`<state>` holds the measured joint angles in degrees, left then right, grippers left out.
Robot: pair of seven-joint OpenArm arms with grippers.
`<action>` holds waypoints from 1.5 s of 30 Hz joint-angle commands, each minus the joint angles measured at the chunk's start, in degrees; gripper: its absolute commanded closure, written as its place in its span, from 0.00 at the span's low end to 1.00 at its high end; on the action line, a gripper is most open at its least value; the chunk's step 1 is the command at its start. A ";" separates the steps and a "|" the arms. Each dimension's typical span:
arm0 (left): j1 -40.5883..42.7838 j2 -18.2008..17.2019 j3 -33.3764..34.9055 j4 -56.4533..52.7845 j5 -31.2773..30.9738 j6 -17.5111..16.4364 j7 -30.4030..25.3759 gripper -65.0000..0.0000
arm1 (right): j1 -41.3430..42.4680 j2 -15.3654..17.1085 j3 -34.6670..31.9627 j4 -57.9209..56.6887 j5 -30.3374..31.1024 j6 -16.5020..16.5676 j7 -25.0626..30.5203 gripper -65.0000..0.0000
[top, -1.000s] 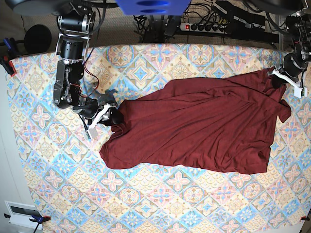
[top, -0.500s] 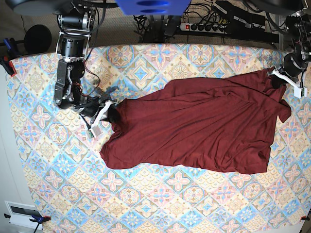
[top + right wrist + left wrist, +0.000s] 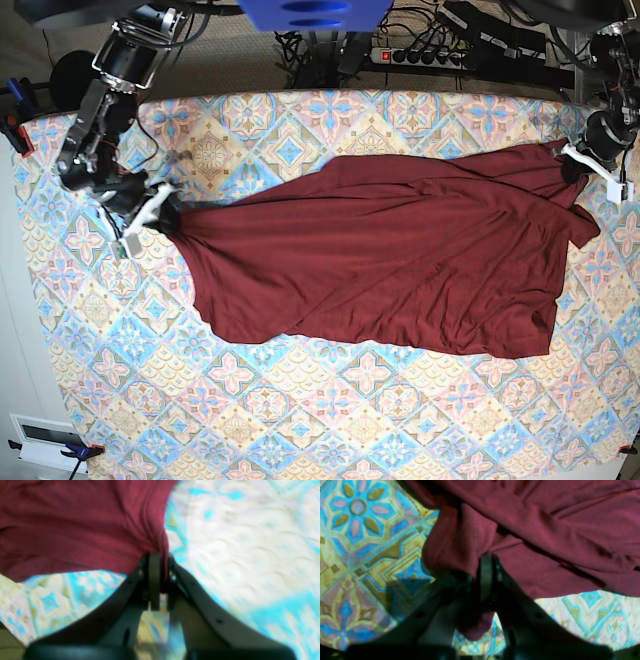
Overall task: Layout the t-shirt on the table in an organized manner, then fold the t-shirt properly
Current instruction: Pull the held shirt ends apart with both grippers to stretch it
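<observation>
1. I see the right gripper (image 3: 160, 212) now farther from the shirt's middle, dragging its corner outward.
2. The t-shirt (image 3: 390, 260) stretches lengthwise across the table (image 3: 300, 420), maroon, wrinkled.
3. Both grippers, left gripper (image 3: 568, 165) included, pinch cloth.

Base view looks straight down; both wrist views sit close behind t-shirt (image 3: 390, 255) corners.

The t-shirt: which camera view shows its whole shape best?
The base view: the whole t-shirt lies stretched across the table. Each wrist view shows only a bunched edge, pinched in the left gripper or the right gripper.
</observation>
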<state>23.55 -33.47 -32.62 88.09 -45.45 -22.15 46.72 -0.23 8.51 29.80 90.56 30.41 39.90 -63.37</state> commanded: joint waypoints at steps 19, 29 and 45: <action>2.52 -4.02 -0.74 0.65 1.19 -3.12 -1.66 1.00 | -5.62 4.01 13.23 7.06 0.58 0.10 -6.38 1.00; 0.32 2.22 -0.39 0.56 15.52 -3.12 -4.57 1.00 | -5.35 3.93 13.14 1.17 0.31 0.10 -6.21 1.00; 0.76 3.28 -0.04 0.56 17.36 -3.03 8.97 0.64 | -5.35 3.93 12.97 -0.15 0.31 0.10 -6.21 1.00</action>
<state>24.27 -28.88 -32.03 87.96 -28.45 -25.32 55.48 -6.04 11.29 42.50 89.41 30.39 40.27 -70.57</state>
